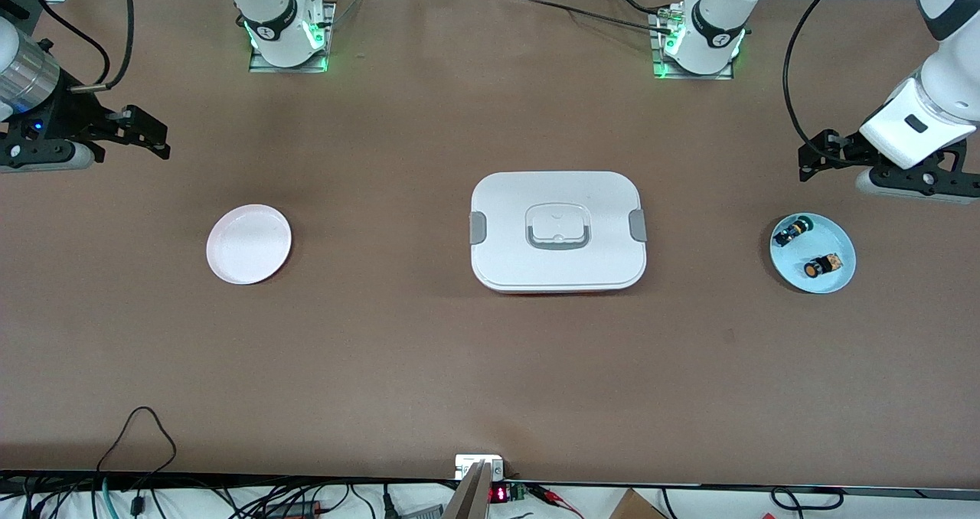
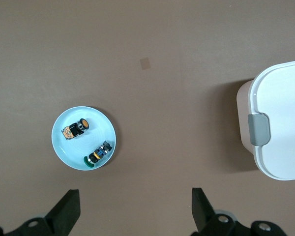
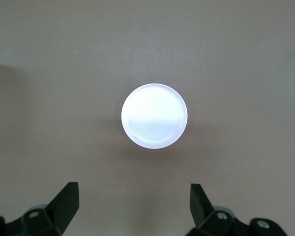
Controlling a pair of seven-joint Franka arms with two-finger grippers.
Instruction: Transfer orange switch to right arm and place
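The orange switch [image 1: 821,265] lies on a light blue plate [image 1: 836,237] toward the left arm's end of the table, its orange cap facing the middle of the table. It also shows in the left wrist view [image 2: 76,128] on the plate [image 2: 102,127]. My left gripper [image 1: 808,161] hangs open and empty over the bare table just beside the blue plate; it also shows in its wrist view [image 2: 136,211]. My right gripper [image 1: 149,132] is open and empty over the table toward the right arm's end, also seen in its wrist view [image 3: 135,206].
A black switch with a green cap [image 1: 792,230] lies on the same blue plate, farther from the front camera than the orange one. A white lidded container [image 1: 557,230] sits mid-table. A white round plate [image 1: 249,243] lies empty near the right gripper.
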